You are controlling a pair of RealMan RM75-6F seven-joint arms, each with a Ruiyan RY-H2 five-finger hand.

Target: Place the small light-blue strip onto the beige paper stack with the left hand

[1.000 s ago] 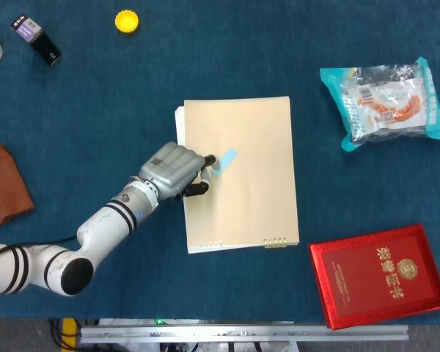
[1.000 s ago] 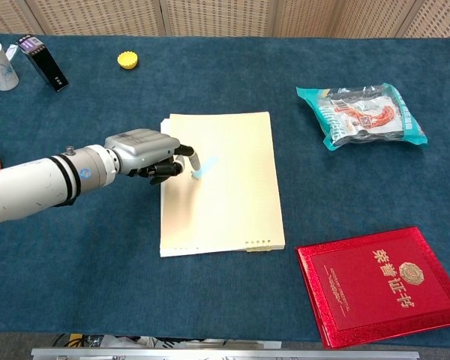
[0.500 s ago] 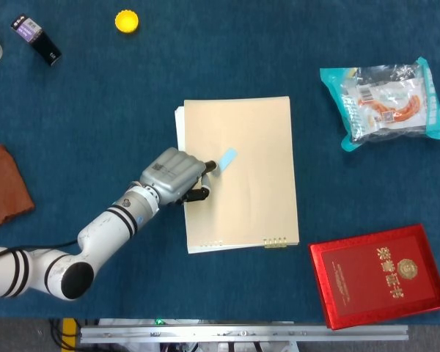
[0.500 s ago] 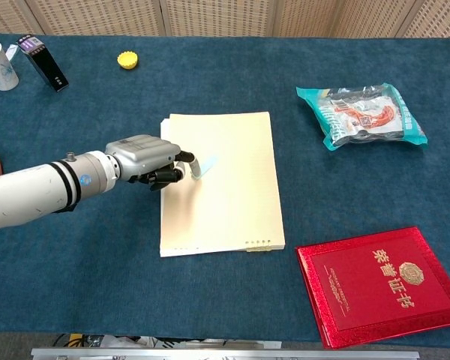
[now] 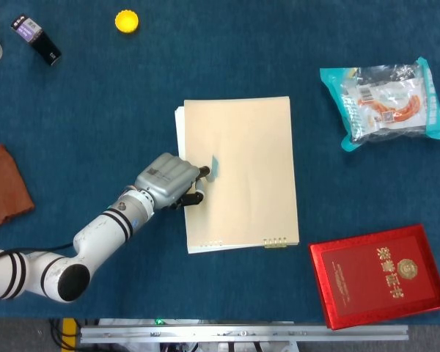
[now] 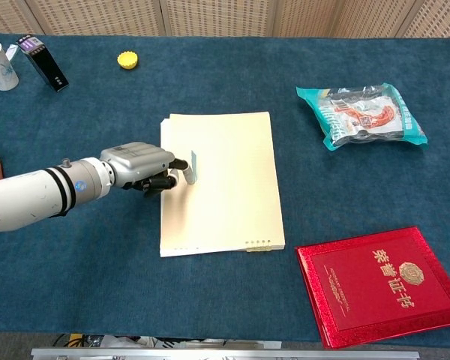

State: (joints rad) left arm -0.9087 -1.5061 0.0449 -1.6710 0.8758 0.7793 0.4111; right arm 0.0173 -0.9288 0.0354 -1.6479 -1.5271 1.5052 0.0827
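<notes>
The beige paper stack (image 5: pixel 249 176) (image 6: pixel 229 187) lies flat in the middle of the blue table. The small light-blue strip (image 5: pixel 214 167) (image 6: pixel 193 163) stands nearly on edge over the stack's left part, close to its left edge. My left hand (image 5: pixel 167 180) (image 6: pixel 139 165) sits at that left edge with its fingers curled in, and the strip clings to the outer side of one fingertip. Whether the strip touches the paper I cannot tell. My right hand shows in neither view.
A red booklet (image 5: pixel 378 275) lies at the front right and a teal snack bag (image 5: pixel 385 103) at the back right. At the back left are a yellow cap (image 5: pixel 127 20), a black box (image 5: pixel 37 40) and a paper cup (image 6: pixel 0 66). A brown cloth (image 5: pixel 4 187) lies at the left edge.
My left hand has drawn back a little to the left, toward the stack's edge. The strip came with it and turned from slanting flat to nearly upright.
</notes>
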